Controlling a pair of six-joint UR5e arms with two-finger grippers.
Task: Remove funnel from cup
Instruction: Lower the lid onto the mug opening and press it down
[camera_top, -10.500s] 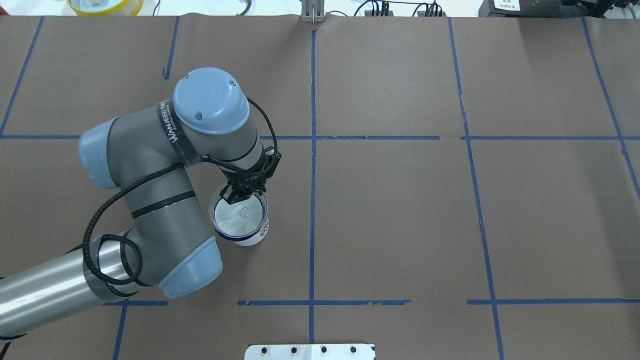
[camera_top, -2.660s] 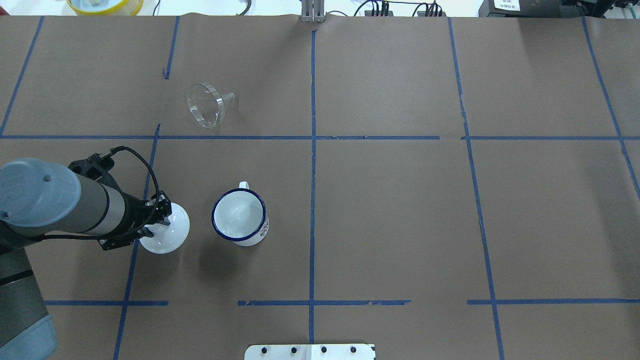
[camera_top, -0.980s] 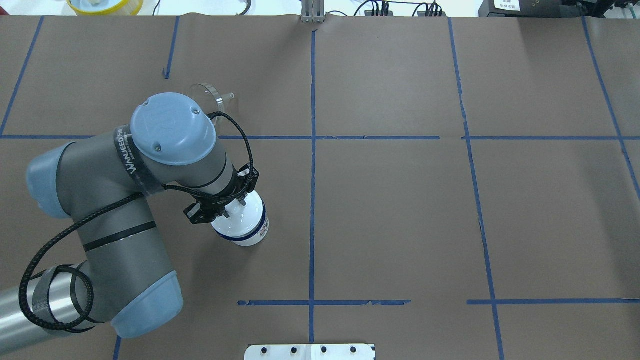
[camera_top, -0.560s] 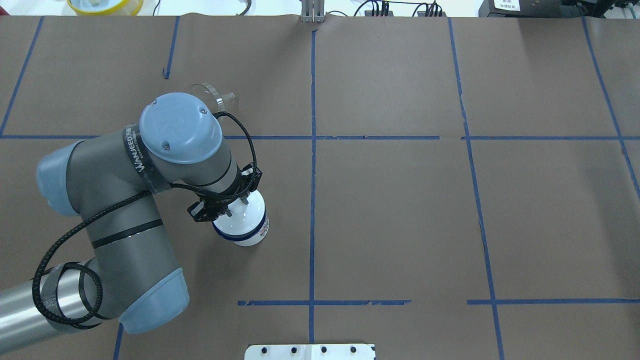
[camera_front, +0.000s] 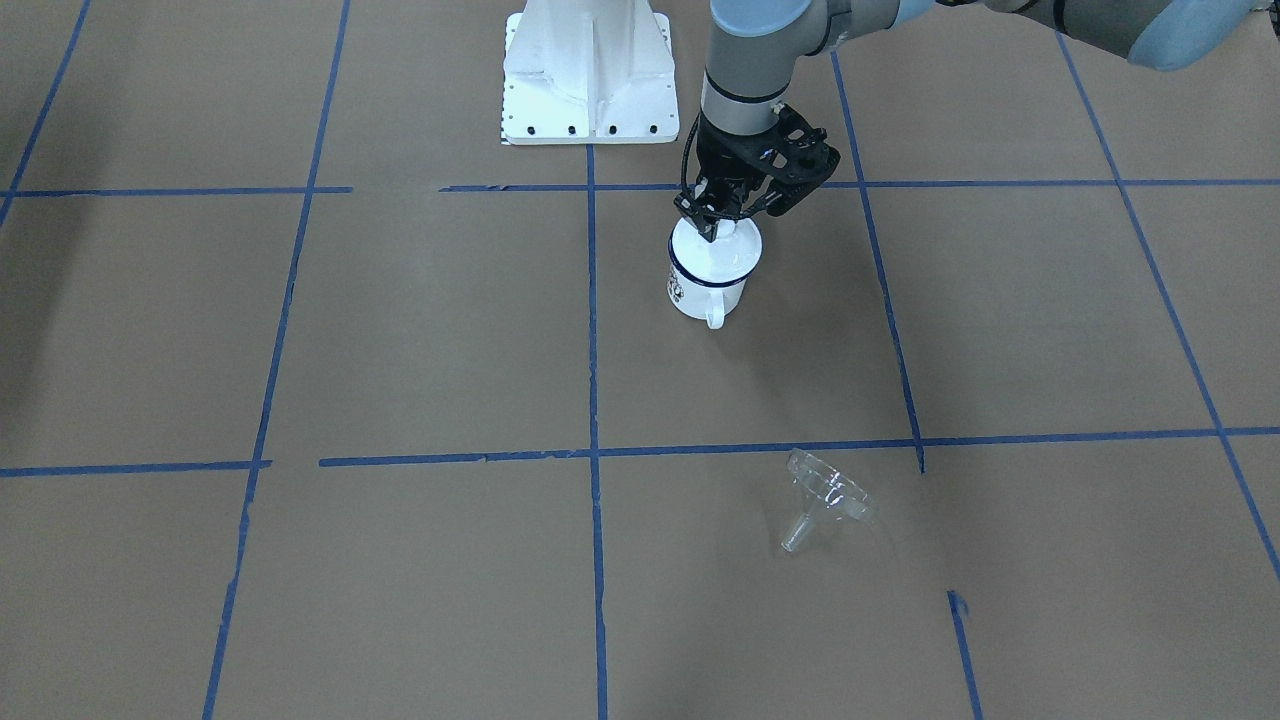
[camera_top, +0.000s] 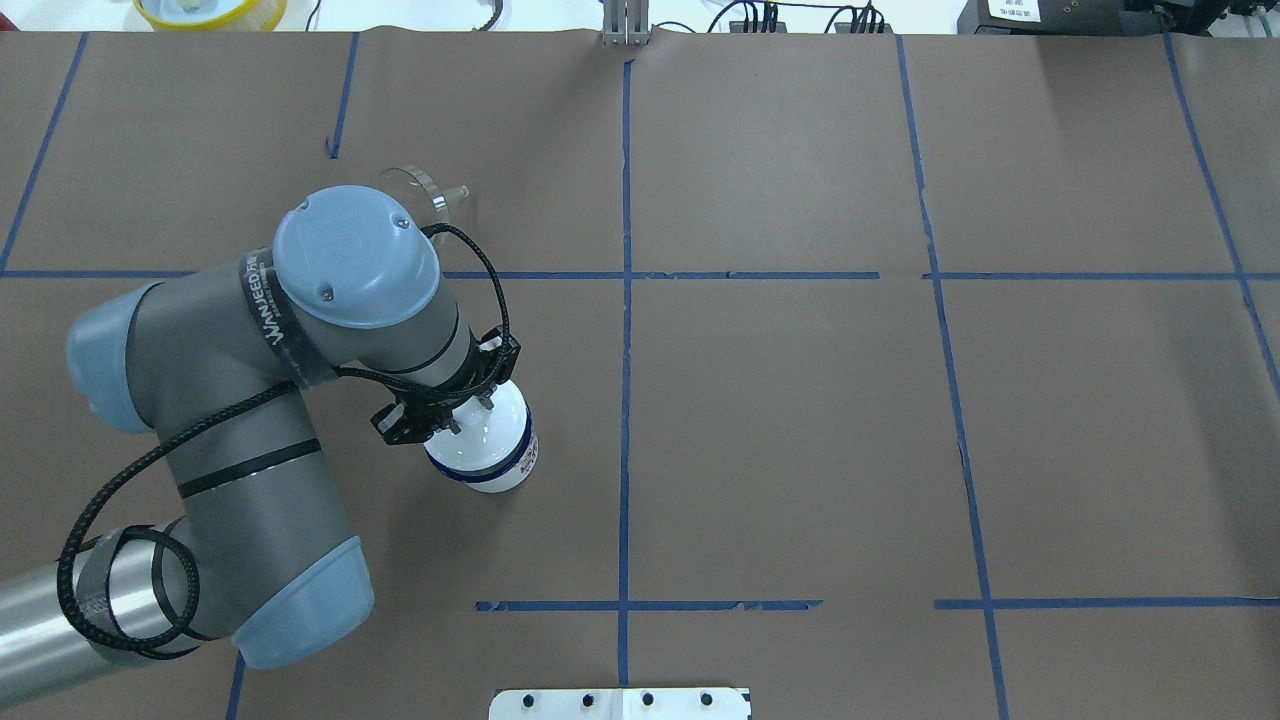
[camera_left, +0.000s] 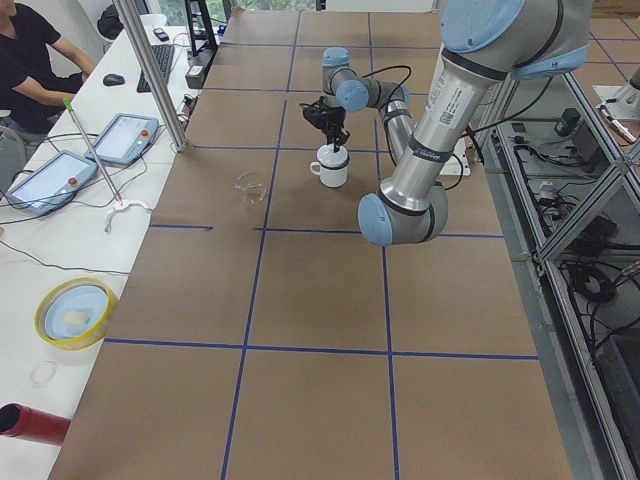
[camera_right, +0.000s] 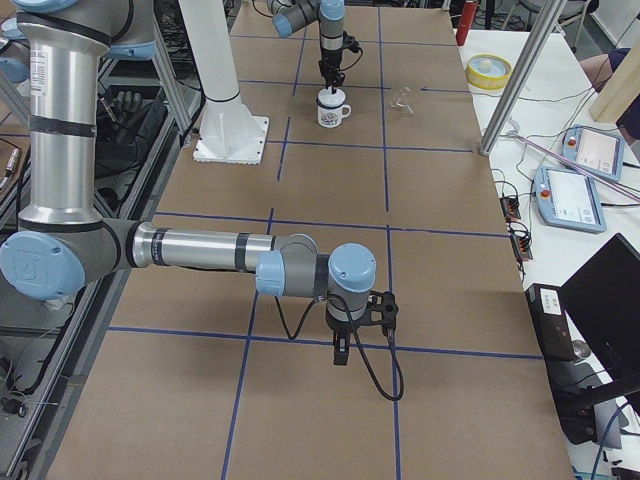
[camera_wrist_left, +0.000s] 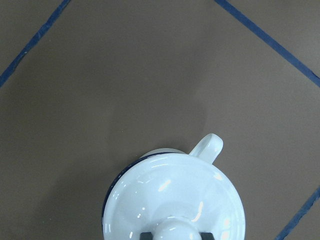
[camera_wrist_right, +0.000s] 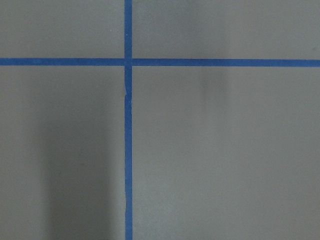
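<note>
The clear funnel (camera_front: 825, 495) lies on its side on the brown table, apart from the cup, on the side far from the robot. In the overhead view the funnel (camera_top: 432, 188) is partly hidden by my left arm. The white cup (camera_front: 708, 285) with a blue rim stands upright, its handle (camera_wrist_left: 207, 146) free. A white knobbed lid (camera_front: 716, 254) sits on the cup's mouth. My left gripper (camera_front: 722, 227) is straight above it, shut on the lid's knob (camera_wrist_left: 175, 231). My right gripper (camera_right: 340, 352) hangs low over bare table far from these; it is open.
The white robot base (camera_front: 590, 70) stands behind the cup. A yellow bowl (camera_left: 75, 312), a red cylinder (camera_left: 30, 425), tablets and a seated operator (camera_left: 30, 50) are off the table's far edge. Blue tape lines cross the brown cover.
The funnel, earlier in the cup, now lies on the table. My left gripper carried the white lid from beside the cup onto it. In the last second the arm barely shifted.
</note>
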